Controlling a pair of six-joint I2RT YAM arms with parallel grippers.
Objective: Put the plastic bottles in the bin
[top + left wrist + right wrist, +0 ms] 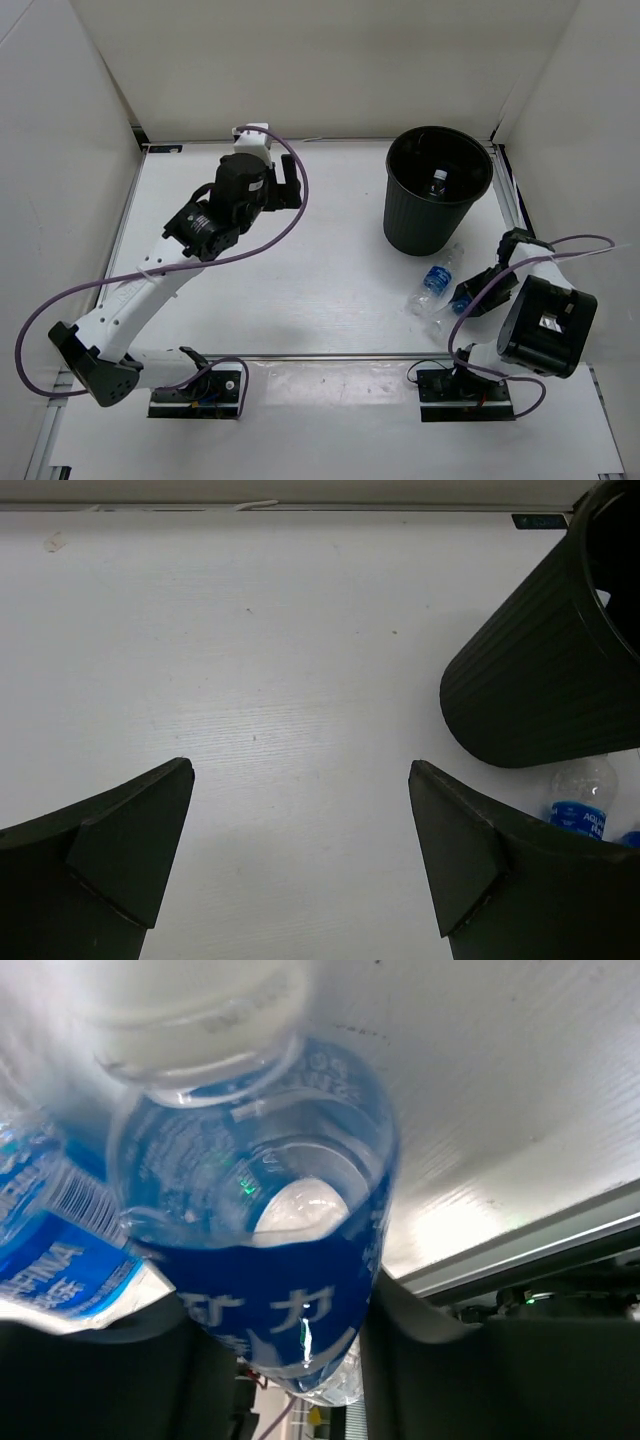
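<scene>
Gripping a blue-labelled bottle (270, 1290) around its body, the right pincer (464, 297) sits low over the worktop (300, 290), near the front right of the bin (437, 220); the held bottle's white cap points toward the wrist camera; a second blue-labelled bottle (436, 279) lies on the worktop just beside it, between pincer and bin; a third bottle (438, 183) rests inside the bin, its colour hard to tell; the left pincer (300, 770) stands wide above bare worktop, well apart from the bottles, to the left of the bin.
</scene>
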